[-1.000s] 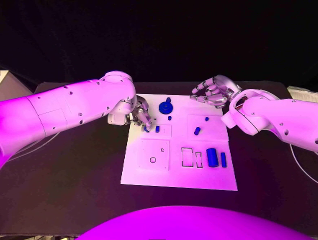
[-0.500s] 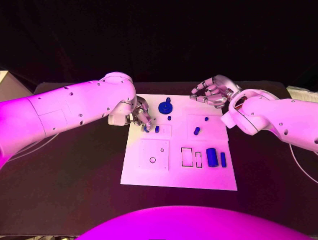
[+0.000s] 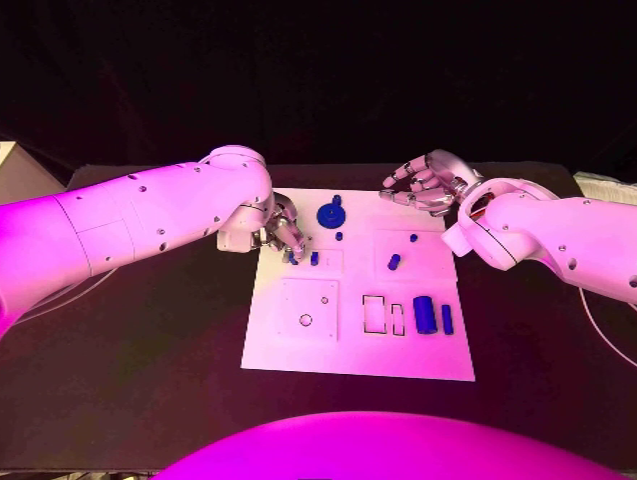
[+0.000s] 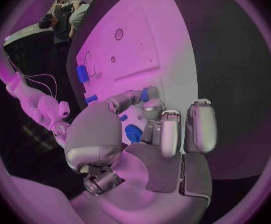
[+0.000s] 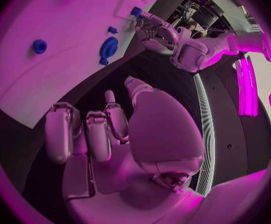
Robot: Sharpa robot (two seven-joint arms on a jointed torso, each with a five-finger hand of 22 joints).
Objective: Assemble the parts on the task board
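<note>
The white task board (image 3: 359, 350) lies in the middle of the table. My left hand (image 3: 276, 230) hovers over its far-left part and pinches a small blue peg (image 4: 145, 94) at its fingertips; the peg (image 5: 136, 11) also shows in the right wrist view. A second small peg (image 3: 314, 258) stands just beside it. A blue round gear-like part (image 3: 331, 213) lies at the board's far edge. A blue cylinder (image 3: 425, 314) and a blue bar (image 3: 447, 319) lie at the right. My right hand (image 3: 426, 185) hangs over the far right corner, fingers curled in, holding nothing.
Two narrow rectangular slots (image 3: 374, 313) and a round hole (image 3: 307, 321) mark the board's near half. Another blue peg (image 3: 395, 262) and a small blue stud (image 3: 413, 238) sit right of centre. Black table (image 3: 145, 350) surrounds the board.
</note>
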